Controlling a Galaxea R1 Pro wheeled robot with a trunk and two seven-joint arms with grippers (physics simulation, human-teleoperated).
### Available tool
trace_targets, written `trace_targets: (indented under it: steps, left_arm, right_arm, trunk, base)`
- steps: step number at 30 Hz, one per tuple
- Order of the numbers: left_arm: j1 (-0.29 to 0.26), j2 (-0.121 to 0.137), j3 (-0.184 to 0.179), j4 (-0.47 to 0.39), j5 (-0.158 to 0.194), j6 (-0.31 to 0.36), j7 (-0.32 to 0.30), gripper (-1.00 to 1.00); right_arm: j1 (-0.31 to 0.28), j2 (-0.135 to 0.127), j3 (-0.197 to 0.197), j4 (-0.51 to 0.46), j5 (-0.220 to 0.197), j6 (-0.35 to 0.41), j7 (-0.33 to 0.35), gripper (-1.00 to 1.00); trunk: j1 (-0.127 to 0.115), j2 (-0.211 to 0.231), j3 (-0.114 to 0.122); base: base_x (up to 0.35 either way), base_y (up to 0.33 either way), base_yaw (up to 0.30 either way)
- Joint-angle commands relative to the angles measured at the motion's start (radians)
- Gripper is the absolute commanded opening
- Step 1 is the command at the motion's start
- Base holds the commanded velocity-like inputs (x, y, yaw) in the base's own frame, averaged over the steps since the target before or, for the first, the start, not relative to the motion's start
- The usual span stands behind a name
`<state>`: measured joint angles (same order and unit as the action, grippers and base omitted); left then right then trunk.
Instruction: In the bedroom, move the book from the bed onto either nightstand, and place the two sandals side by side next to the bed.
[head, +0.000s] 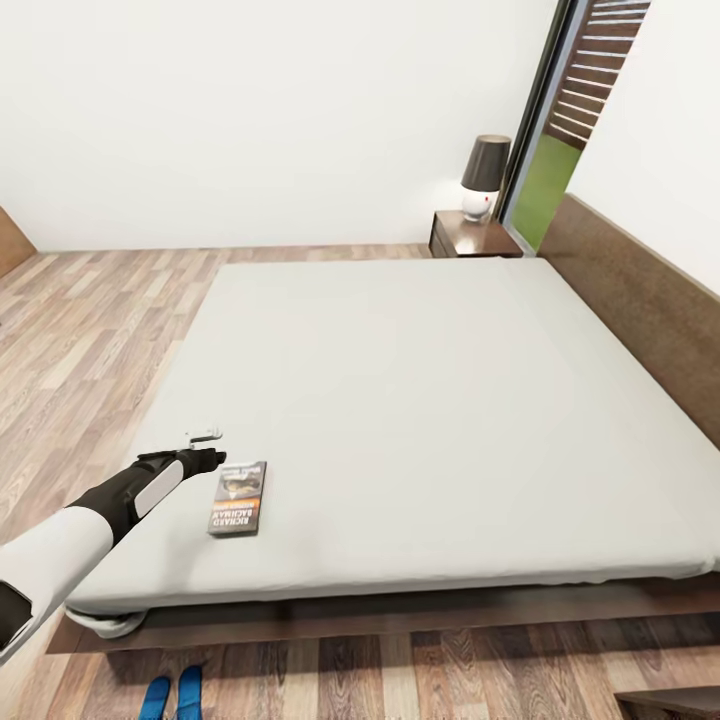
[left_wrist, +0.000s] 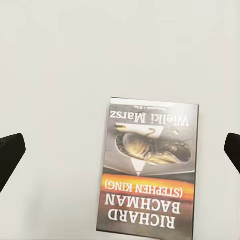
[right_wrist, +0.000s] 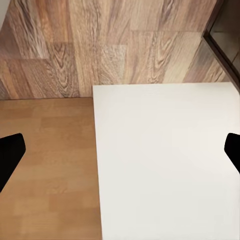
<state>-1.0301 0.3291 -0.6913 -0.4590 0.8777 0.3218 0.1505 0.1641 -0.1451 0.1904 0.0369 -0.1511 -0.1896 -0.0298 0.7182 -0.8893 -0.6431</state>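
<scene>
Item: 1 book (left_wrist: 148, 172), thin paperback lying flat near the bed's (head: 450, 400) near-left corner, likely light, stiff, best pinched at an edge; left gripper (left_wrist: 120, 152) wide open, empty, above it.

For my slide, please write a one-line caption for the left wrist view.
Open left gripper hovering above the book, which lies flat on the bed.

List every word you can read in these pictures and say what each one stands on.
All of it is on the cover of the book, which lies on the bed:
"Wielki Marsz", white title.
"(STEPHEN KING)", on the orange band.
"RICHARD BACHMAN", large white letters.
A tiny line along the edge beside the title is too small to read.
</scene>
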Motion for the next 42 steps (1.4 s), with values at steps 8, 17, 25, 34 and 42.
trace_targets:
  steps: [8, 17, 25, 34, 42]
  left_arm:
    - [-0.001, 0.001, -0.01, -0.003, 0.01, 0.002, 0.01, 1.0]
    - [-0.001, 0.0, -0.01, -0.004, 0.01, -0.009, 0.01, 1.0]
    - [-0.005, -0.003, -0.011, -0.011, 0.01, -0.011, 0.009, 1.0]
    - [-0.041, -0.006, -0.011, -0.013, -0.025, -0.015, 0.011, 1.0]
    - [-0.078, -0.006, -0.011, -0.008, -0.059, -0.017, 0.012, 1.0]
  right_arm:
    - [0.001, 0.0, 0.009, 0.001, -0.01, -0.005, -0.001, 1.0]
    - [0.005, -0.001, 0.009, 0.001, -0.01, -0.005, -0.001, 1.0]
    - [0.013, -0.002, 0.009, 0.001, -0.01, -0.005, -0.001, 1.0]
    - [0.015, -0.002, 0.009, 0.001, -0.01, -0.005, -0.001, 1.0]
    - [0.015, -0.002, 0.009, 0.001, -0.01, -0.005, -0.001, 1.0]
  trunk:
    - [0.0, -0.001, -0.014]
    - [0.0, -0.001, -0.029]
    - [0.0, -0.001, -0.042]
    - [0.0, -0.001, -0.056]
    - [0.0, -0.001, -0.069]
  base:
    - [0.0, 0.0, 0.0]
    - [0.0, 0.0, 0.0]
    - [0.0, 0.0, 0.0]
    - [0.0, 0.0, 0.0]
    - [0.0, 0.0, 0.0]
